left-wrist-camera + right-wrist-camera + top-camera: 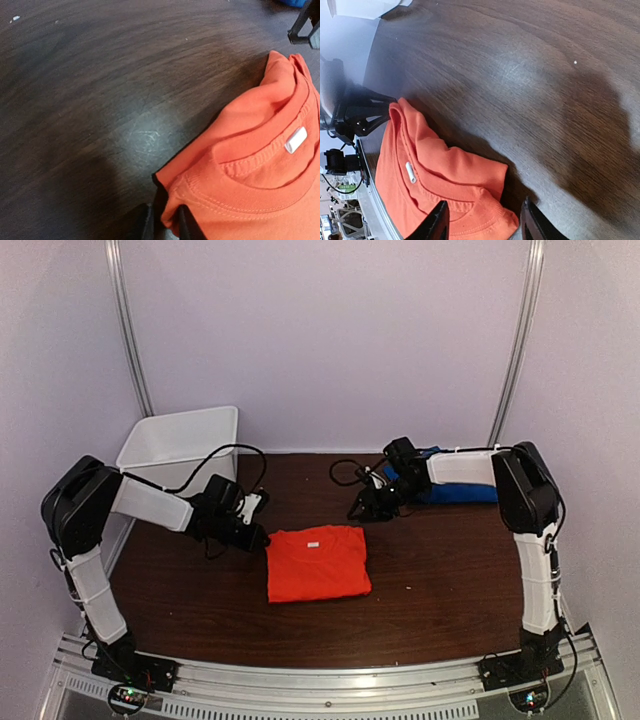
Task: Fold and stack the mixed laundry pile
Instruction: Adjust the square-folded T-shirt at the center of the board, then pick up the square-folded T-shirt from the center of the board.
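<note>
The bright orange-red cotton T-shirt (318, 562) lies folded square on the dark wooden tabletop (430, 610). One collar-end corner sits in the narrow gap of the left fingers (145, 226) and the other between the right fingers (438, 223), which stand well apart; neither pair clamps it. It looks light, limp and unslippery, best pinched at those corners through every layer so the fold does not sag open. Beyond the right fingers lies the half-hidden royal-blue cloth garment (465, 492), probably just as soft.

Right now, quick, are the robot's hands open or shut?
Left gripper: a little open, a corner of the orange T-shirt loose between its fingers.
Right gripper: wide open, holding nothing.
</note>
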Available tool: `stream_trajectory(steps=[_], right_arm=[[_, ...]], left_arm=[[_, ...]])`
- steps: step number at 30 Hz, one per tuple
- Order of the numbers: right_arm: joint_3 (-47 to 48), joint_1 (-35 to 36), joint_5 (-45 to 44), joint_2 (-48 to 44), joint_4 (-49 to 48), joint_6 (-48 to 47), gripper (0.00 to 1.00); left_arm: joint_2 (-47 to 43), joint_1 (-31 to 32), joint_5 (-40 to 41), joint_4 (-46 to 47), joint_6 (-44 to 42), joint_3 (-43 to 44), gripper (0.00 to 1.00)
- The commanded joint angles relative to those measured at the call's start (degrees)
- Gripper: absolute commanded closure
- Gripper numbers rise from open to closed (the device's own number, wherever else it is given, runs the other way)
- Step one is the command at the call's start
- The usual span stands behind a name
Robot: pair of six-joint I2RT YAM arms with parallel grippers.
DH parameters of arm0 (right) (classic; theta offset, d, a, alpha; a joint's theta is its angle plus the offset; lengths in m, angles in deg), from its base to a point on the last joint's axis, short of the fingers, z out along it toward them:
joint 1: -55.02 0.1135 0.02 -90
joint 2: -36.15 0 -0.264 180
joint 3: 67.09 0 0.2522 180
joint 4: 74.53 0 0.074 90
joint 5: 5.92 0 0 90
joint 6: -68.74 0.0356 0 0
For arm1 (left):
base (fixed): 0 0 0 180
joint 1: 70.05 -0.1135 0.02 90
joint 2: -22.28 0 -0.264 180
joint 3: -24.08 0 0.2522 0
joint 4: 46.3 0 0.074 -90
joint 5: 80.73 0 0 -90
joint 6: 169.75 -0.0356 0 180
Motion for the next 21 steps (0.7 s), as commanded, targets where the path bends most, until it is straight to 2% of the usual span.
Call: stream_trajectory(steps=[1, 6, 9, 11, 14, 18, 21], right_arm=[[-0.43, -2.48, -1.0, -7.91, 2.97, 1.49, 0.46], [-8.47, -6.99, 0.73, -18.38, 1.98, 4.17, 0.39], [-13.95, -8.45, 1.52, -23.87, 2.71, 5.21, 0.38], [-17.56, -8.64, 2.54, -26.63, 3.2, 6.58, 0.38], [-25.79, -8.64, 4.71, -31.95, -1.21, 12.6, 0.38], [-37.07, -8.64, 6.46, -38.59, -8.28, 20.4, 0.39], [-43.63, -8.55, 7.09, -41.6, -13.05, 25.1, 0.41]], left_arm=[[-5.68, -0.59, 2.02, -5.48, -2.72, 4.12, 0.73], [-16.53, 1.11, 3.69, -7.61, -6.7, 5.25, 0.55], [-18.54, 6.97, 4.22, -10.22, -11.46, 6.26, 0.5], [-18.46, 12.73, 6.13, -11.71, -15.77, 6.52, 0.49], [-17.23, 21.01, 8.85, -11.36, -20.62, 6.57, 0.49], [-14.24, 29.07, 9.99, -8.43, -24.32, 7.14, 0.5], [-10.15, 33.31, 11.91, -10.17, -28.72, 10.38, 0.52]])
